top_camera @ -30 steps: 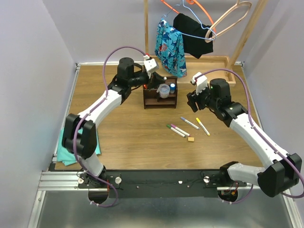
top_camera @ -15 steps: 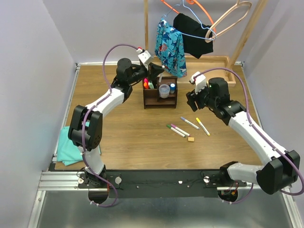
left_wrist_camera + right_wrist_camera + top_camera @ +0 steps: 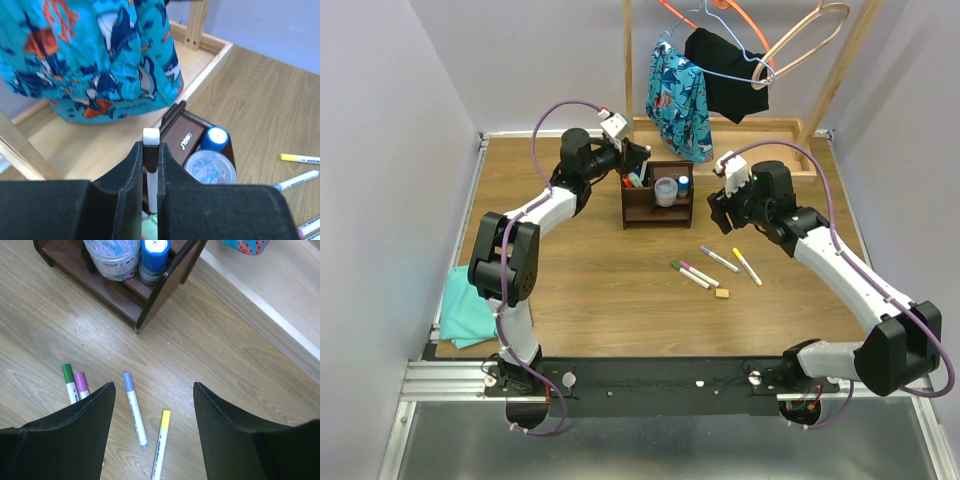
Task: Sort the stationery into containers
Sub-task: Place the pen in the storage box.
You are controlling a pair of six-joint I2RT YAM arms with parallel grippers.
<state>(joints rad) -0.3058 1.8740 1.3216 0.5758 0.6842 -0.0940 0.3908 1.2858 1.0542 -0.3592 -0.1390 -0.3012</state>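
Left wrist view: a white marker [image 3: 151, 136] is gripped upright by the left end effector [image 3: 150, 157], closed on it over the left end of the organizer [image 3: 186, 136], in which the tub [image 3: 210, 167] sits. The right end effector [image 3: 152, 390] is held open above four markers [image 3: 134, 410] lying on the bench [image 3: 225, 355] near the organizer. An eraser [image 3: 722, 293] lies just beside them.

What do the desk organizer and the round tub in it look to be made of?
The desk organizer looks like dark brown wood, probably stained, with a smooth low-sheen finish: flat boards joined at square corners. The round tub seems to be clear glossy plastic, since its coloured contents show through the lid.
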